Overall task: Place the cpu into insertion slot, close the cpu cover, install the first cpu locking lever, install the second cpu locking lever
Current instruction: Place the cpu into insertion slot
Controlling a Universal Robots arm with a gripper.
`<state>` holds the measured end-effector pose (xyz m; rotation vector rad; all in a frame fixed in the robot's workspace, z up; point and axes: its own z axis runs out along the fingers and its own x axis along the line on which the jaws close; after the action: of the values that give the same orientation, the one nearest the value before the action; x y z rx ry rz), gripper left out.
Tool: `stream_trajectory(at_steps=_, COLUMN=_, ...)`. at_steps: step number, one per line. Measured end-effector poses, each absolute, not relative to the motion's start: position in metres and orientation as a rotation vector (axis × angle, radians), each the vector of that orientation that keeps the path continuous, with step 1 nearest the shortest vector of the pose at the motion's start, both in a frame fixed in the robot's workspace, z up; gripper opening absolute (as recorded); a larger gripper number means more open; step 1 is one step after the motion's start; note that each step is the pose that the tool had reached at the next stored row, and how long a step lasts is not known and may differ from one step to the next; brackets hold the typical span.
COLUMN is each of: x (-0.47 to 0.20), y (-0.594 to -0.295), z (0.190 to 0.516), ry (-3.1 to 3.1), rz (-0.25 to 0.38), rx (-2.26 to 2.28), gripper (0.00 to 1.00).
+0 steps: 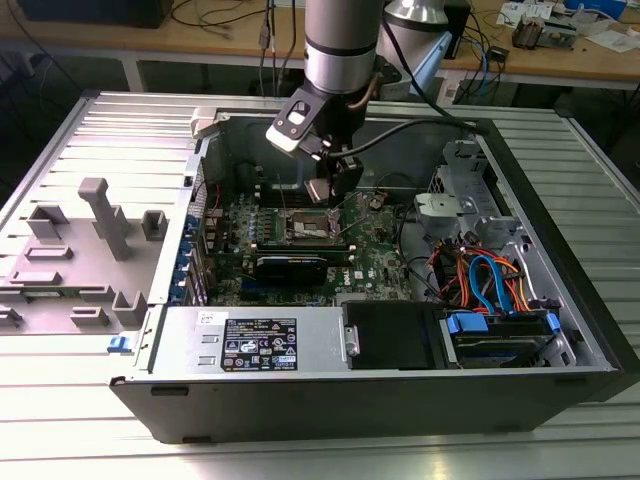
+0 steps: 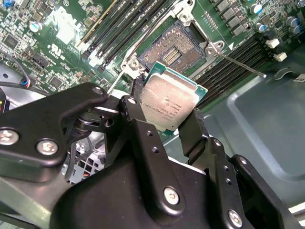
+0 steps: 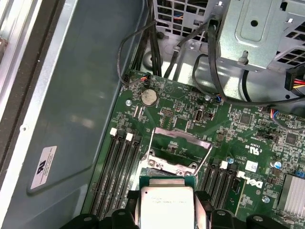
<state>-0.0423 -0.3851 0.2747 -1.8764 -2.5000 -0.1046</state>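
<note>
**One cpu held over the insertion slot**

Inside the open computer case, above the green board, the gripper pinches the cpu between its fingers, hovering near the uncovered insertion slot, not touching it.

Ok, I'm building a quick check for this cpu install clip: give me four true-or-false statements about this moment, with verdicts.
1. The gripper is shut on the cpu. True.
2. The cpu lies seated in the insertion slot. False: the slot is empty and the cpu is held clear of it.
3. A round coin battery sits on the green board. True.
4. The computer case is closed by a side panel. False: it lies open, the board exposed.
</note>
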Motion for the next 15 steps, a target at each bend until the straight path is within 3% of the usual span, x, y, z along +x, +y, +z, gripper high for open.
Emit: stream_trajectory(at_steps=15, x=-0.0424, y=-0.3851, z=0.2647, ry=-2.407, rz=-0.114, rx=-1.992, gripper=0.54)
